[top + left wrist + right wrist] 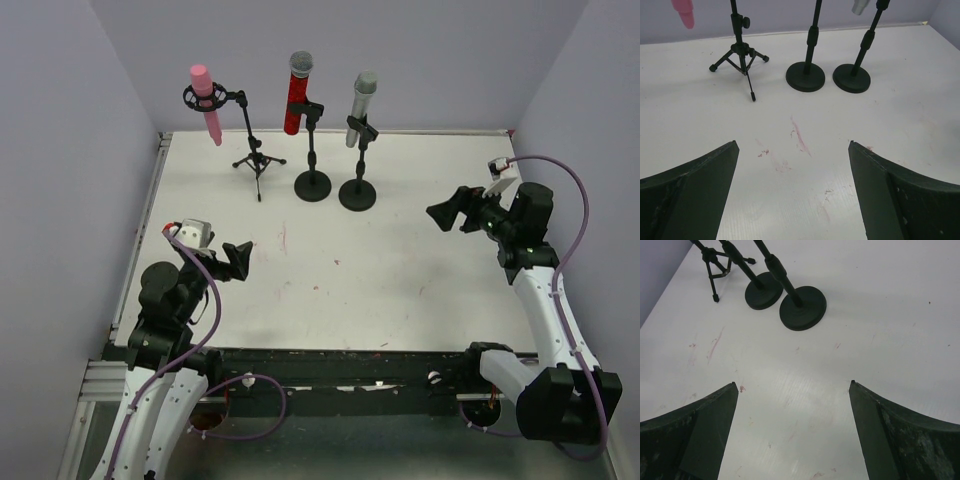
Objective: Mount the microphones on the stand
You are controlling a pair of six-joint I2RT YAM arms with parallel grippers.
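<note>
Pink microphone (207, 100): clipped in the tripod stand (257, 155) at the counter's (400, 290) far left, long axis slightly tilted, head up.
Red microphone (296, 92): clipped in the middle round-base stand (312, 185), near upright, mesh head up.
Silver-grey microphone (361, 108): clipped in the right round-base stand (358, 193), near upright, head up.
Left fingers (695, 195): spread wide, nothing held; arm folded, gripper raised, aimed at the 3 stands.
Right fingers (900, 440): spread wide, nothing held; arm raised, pointed left.

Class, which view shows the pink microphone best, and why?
The top external view: the whole pink microphone shows, held in its tripod stand. The left wrist view catches only its tip; the right wrist view misses it.
</note>
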